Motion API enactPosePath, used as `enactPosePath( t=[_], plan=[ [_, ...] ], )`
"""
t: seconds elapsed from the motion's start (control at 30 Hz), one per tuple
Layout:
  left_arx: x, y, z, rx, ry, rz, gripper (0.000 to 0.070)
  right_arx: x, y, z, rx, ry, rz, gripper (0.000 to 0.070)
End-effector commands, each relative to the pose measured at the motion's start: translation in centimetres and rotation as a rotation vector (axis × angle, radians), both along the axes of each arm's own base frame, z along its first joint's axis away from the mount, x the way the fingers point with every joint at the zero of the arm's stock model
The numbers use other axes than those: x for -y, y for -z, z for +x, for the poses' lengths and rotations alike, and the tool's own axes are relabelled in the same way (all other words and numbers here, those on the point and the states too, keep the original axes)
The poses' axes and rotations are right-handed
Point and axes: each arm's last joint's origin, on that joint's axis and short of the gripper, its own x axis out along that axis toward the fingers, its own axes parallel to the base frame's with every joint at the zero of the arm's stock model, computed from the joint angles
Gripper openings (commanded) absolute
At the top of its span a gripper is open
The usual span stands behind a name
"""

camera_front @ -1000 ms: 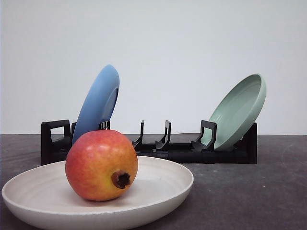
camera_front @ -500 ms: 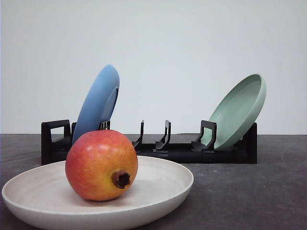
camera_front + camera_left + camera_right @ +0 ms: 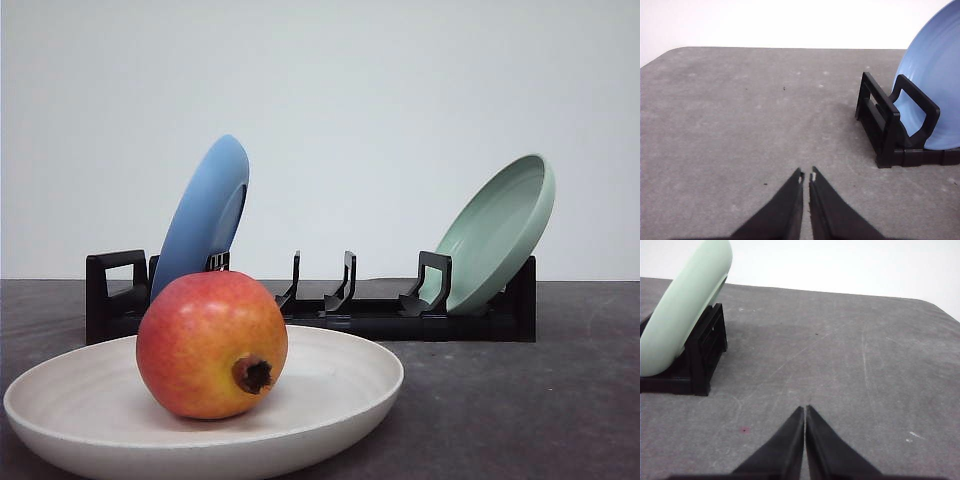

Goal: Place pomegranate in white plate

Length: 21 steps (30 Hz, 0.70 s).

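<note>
Dark grey tabletop (image 3: 560, 400): no change across the last second. Pomegranate (image 3: 211, 344) rests in the white plate (image 3: 340, 385) (crown forward). Left gripper (image 3: 806, 178) and right gripper (image 3: 804, 410) are pressed together, empty, well apart from it. Placement appears complete.

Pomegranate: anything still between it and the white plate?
Nothing visible. The pomegranate already sits inside the white plate, resting on its surface. The black rack with the blue plate and green plate stands behind, apart from it. Both grippers, left gripper and right gripper, are shut over bare table.
</note>
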Motion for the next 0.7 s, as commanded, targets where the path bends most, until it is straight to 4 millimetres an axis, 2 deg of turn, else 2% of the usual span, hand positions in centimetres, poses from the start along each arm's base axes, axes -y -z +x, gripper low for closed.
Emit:
enactPosePath(
  t=[0.0,0.67],
  plan=[
    [0.00,0.38,0.05,-0.009,0.003,0.008,0.0000,0.02,0.03,0.02,0.007,0.004,0.011,0.0000],
    [0.00,0.38,0.05,-0.009,0.003,0.008,0.0000,0.02,0.04,0.02,0.007,0.004,0.011,0.0000]
  ],
)
